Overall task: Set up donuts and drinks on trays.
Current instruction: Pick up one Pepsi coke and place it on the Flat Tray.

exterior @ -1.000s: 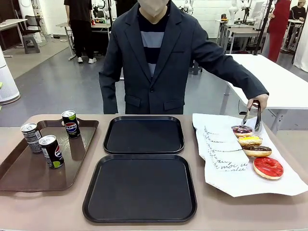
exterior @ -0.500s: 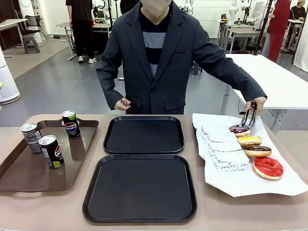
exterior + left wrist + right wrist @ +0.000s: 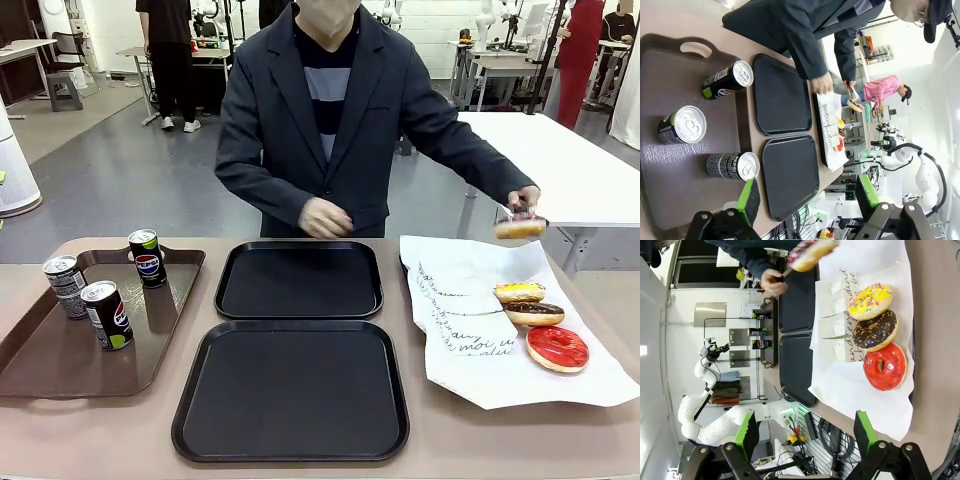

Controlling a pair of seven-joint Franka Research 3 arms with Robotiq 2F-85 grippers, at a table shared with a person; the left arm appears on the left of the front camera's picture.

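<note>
1. The sprinkled donut [image 3: 520, 229] is up in the air, pinched in tongs [image 3: 788, 272] held by the person's hand [image 3: 523, 199]. It hangs over the far right corner of the white paper sheet [image 3: 455, 300].
2. Three more donuts lie in a row on that paper, each touching the next: the yellow donut [image 3: 519, 292] farthest from the robot, the chocolate donut [image 3: 533, 314] in the middle, and the red donut [image 3: 557, 348] closest.
3. The two black trays sit in the middle of the counter [image 3: 450, 455], one behind the other and almost touching. The far tray [image 3: 299, 280] is on the person's side and the near tray [image 3: 291, 390] is on the robot's side.
4. The drinks are three Pepsi cans [image 3: 107, 315], all upright on the brown tray [image 3: 40, 370] at the left end of the counter. One stands near its far edge, the other two closer in, and they're all apart from each other.
5. The person's other hand [image 3: 322, 217] is blurry, just past the far rim of the far tray.
6. The left end effector [image 3: 805, 180] has its jaws spread wide with nothing between them. It hovers above the brown tray, looking down on the can tops.
7. The right end effector [image 3: 805, 414] is spread wide too, gripping nothing. It's up over the near edge of the paper, with the red donut closest to it.
</note>
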